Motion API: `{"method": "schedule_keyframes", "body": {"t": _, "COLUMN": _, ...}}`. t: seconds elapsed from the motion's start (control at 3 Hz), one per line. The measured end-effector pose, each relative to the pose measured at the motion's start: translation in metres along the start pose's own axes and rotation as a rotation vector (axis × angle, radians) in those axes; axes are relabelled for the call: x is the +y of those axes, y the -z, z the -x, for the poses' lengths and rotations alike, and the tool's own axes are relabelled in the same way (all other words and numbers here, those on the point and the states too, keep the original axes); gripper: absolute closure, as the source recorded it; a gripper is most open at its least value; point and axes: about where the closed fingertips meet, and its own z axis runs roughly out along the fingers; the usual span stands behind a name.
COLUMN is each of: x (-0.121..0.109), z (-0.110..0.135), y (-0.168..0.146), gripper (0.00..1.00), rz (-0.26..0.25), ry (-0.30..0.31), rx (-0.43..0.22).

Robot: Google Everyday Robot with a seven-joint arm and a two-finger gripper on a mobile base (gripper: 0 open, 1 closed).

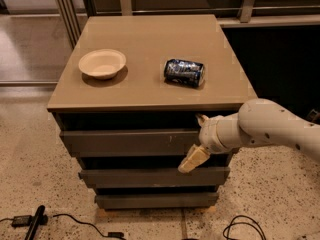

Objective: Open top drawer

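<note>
The top drawer (125, 143) is the widest grey-brown front panel, just under the tan cabinet top, with small pale scratches right of centre. It stands out a little from the cabinet body, with a dark gap above it. My gripper (192, 144) is at the drawer's right end, on a white arm reaching in from the right. It looks open. One finger (202, 118) points up at the gap above the panel. The other, cream-coloured finger (193, 160) hangs over the panel's lower edge.
A pale bowl (102, 63) and a dark blue can (184, 72) lying on its side rest on the cabinet top (150, 39). Two narrower drawer fronts (150, 177) sit below. Black cables (60, 219) lie on the speckled floor in front. Railings stand behind.
</note>
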Motion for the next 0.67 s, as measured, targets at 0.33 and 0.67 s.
{"method": "schedule_keyframes", "body": {"t": 0.33, "x": -0.005, "z": -0.013, "y": -0.010, "gripper": 0.00, "rz": 0.001, "ry": -0.025, "rx": -0.009}}
{"method": "schedule_keyframes", "body": {"t": 0.67, "x": -0.006, "z": -0.027, "y": -0.019, "gripper": 0.00, "rz": 0.011, "ry": -0.057, "rx": -0.018}}
